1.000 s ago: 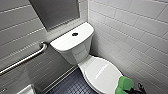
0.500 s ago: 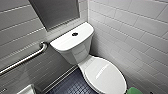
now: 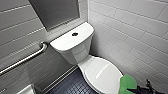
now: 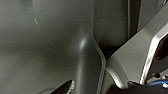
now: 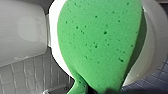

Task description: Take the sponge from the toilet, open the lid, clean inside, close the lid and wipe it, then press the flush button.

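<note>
Right gripper (image 3: 140, 89) pinching sponge (image 3: 128, 83) at its narrow middle, near right, just past near-right rim of lid (image 3: 103, 73). Lid down flat on toilet (image 3: 75, 51). Flush button (image 3: 74, 34) on tank top, far from sponge. Grab bar (image 3: 25, 59) on left wall. Dark tiled floor (image 3: 72, 86). Left gripper (image 4: 97, 88): open.

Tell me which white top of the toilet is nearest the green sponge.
The oval lid: the sponge is beside its front end. The rectangular tank top with the flush button sits farther back.
</note>
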You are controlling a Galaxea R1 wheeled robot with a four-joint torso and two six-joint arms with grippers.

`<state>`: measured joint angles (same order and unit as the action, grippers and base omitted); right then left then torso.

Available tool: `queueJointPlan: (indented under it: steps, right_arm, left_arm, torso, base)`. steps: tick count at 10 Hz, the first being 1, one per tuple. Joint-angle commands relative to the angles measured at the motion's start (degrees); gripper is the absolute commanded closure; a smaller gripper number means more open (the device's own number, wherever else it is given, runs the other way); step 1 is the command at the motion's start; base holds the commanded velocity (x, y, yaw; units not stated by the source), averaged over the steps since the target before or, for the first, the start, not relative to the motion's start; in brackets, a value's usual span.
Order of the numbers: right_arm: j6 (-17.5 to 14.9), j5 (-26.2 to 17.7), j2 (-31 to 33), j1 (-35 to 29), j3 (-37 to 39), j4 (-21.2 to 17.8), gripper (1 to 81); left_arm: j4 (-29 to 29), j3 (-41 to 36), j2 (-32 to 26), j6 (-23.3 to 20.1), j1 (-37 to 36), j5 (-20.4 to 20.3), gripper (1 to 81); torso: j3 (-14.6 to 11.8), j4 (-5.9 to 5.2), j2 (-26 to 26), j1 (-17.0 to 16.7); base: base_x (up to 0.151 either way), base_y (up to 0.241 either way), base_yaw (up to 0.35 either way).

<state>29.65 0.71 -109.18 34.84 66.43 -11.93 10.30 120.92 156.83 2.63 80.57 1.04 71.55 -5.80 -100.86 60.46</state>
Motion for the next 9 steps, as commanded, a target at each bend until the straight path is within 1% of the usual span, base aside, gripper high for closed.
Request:
queueJointPlan:
  steps: [1,3,4,7,8,9]
  right_arm:
    - [0.2,-10.9,-4.3,-12.8,1.4,1.0,81.1]
    - [0.8,-14.2,-14.5,-16.7,8.9,0.9,81.1]
    - [1.0,-14.9,-19.5,-17.9,12.8,1.0,81.1]
    - [1.4,-14.9,-29.7,-20.1,21.8,0.9,81.1]
    - [1.4,-14.1,-32.2,-20.3,24.2,0.7,81.1]
    - [1.6,-14.0,-35.9,-20.8,27.5,-0.4,81.1]
  left_arm:
    - [0.3,-1.2,-0.8,-0.4,0.3,4.5,1.0]
    - [0.2,-1.2,-0.6,-0.4,0.3,4.5,1.0]
    - [0.2,-1.2,-0.9,-0.3,0.3,4.5,1.0]
    - [0.2,-1.2,-1.0,-0.3,0.3,3.9,1.0]
    - [0.2,-1.2,-0.9,-0.3,0.3,3.9,1.0]
    - [0.2,-1.1,-0.8,-0.3,0.3,3.9,1.0]
  torso:
    - [0.0,0.0,0.0,0.0]
    - [0.0,0.0,0.0,0.0]
    - [0.0,0.0,0.0,0.0]
    - [0.0,0.0,0.0,0.0]
    - [0.0,0.0,0.0,0.0]
    - [0.0,0.0,0.0,0.0]
  base:
    - [0.0,0.0,0.0]
    - [0.0,0.0,0.0]
    - [0.0,0.0,0.0]
    - [0.0,0.0,0.0]
    - [0.0,0.0,0.0]
    - [0.0,0.0,0.0]
